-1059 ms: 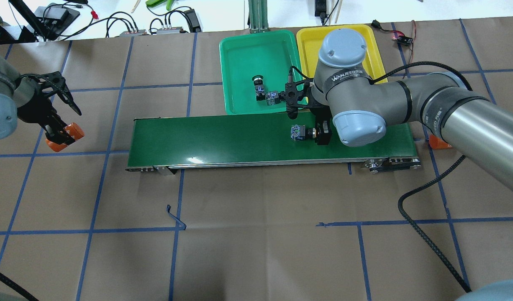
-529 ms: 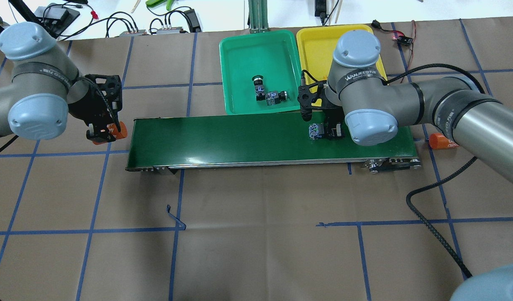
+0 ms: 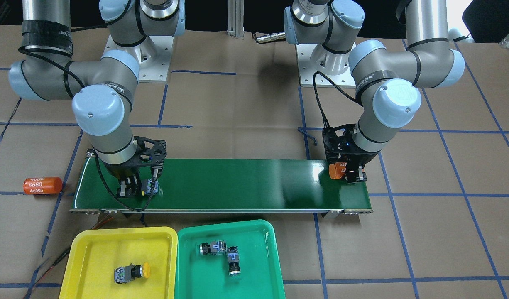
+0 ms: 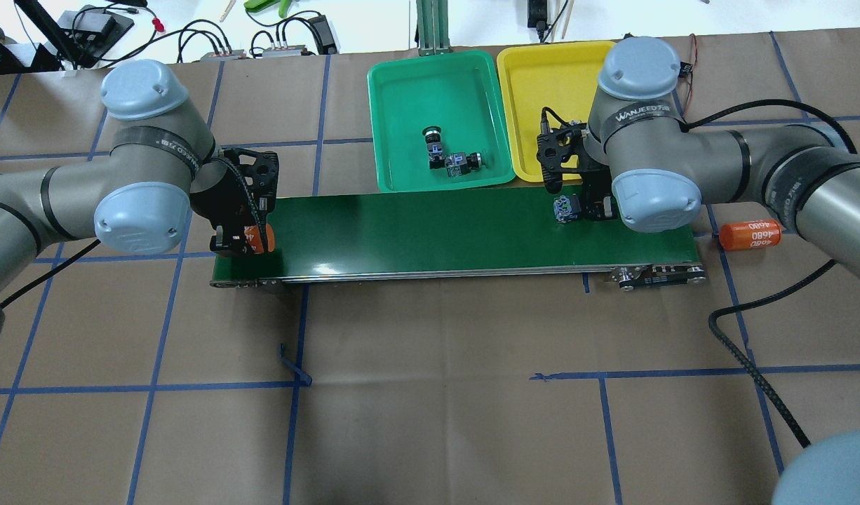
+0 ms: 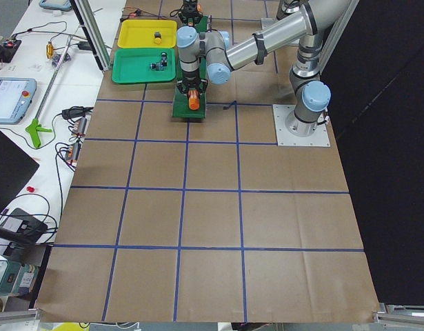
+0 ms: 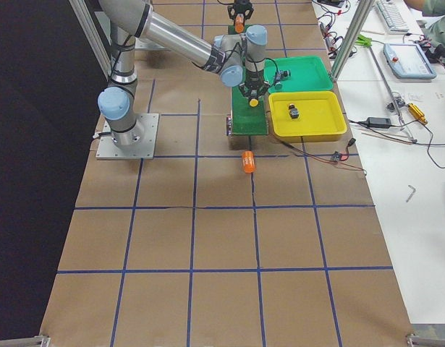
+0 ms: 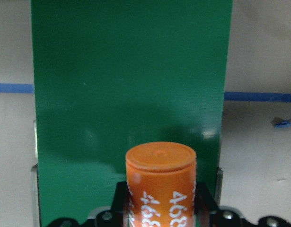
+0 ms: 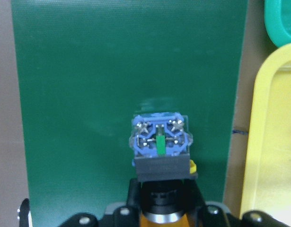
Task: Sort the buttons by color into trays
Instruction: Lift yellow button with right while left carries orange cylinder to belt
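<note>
My right gripper point(image 4: 576, 209) is shut on a yellow-capped button point(image 8: 160, 142), held sideways just above the right end of the conveyor belt point(image 4: 416, 231), next to the yellow tray point(image 4: 535, 77). It also shows in the front view point(image 3: 146, 187). One yellow button point(image 3: 132, 272) lies in the yellow tray point(image 3: 96, 249). Two green buttons point(image 4: 433, 140) point(image 4: 461, 163) lie in the green tray point(image 4: 402, 77). My left gripper point(image 4: 246, 240) is shut on an orange 4680 cylinder point(image 7: 160, 184) over the belt's left end.
A second orange 4680 cylinder point(image 4: 749, 235) lies on the paper just off the belt's right end. The two trays stand side by side behind the belt. Cables and tools lie along the table's far edge.
My left arm swung in from the far left, carrying the orange cylinder onto the belt's left end. My right gripper moved right along the belt with the button, toward the yellow tray.
</note>
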Controlling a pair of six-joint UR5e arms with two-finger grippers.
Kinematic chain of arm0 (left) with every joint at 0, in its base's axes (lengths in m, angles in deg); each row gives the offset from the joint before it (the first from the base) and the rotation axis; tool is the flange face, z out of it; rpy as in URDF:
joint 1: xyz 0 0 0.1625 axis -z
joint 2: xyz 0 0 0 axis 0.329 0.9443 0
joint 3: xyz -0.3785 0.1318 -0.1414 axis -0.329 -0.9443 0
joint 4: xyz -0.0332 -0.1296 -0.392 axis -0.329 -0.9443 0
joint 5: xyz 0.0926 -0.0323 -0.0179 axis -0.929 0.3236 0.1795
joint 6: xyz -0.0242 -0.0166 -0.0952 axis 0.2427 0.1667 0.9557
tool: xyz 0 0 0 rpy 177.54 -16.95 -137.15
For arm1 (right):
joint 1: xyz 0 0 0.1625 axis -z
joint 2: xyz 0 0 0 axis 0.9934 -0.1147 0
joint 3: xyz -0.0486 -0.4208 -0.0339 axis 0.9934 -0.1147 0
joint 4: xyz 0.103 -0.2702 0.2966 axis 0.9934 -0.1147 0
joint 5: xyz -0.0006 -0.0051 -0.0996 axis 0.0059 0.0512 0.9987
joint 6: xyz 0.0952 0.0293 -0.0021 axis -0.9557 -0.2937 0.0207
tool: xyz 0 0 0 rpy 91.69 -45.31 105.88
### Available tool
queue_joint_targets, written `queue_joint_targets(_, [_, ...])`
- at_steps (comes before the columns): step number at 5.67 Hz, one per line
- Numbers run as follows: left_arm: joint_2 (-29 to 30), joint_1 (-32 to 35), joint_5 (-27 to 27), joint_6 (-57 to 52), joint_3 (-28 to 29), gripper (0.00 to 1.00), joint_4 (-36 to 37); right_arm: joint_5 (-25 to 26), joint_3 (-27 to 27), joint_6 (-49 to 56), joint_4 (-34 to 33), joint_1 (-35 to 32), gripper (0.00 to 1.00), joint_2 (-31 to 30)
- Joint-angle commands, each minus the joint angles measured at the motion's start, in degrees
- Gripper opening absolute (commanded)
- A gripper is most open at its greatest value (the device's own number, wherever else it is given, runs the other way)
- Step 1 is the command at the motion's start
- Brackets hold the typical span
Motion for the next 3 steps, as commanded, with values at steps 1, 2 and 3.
queue_joint_targets(1, [0.95,0.28,-0.06,-0.33,0.95,0.97,0.14,-0.41,-2.19,0.16,2.11,2.01,0.04,-4.11])
queue_joint_targets(2, [1.12,0.36,-0.15,-0.16,1.13,0.98,0.14,-0.33,-9.16,0.16,2.98,2.02,0.04,-1.07])
queue_joint_targets(3, [-0.10,0.36,-0.15,1.15,2.18,0.98,-0.73,-0.50,-19.85,0.33,6.65,2.02,0.05,6.97])
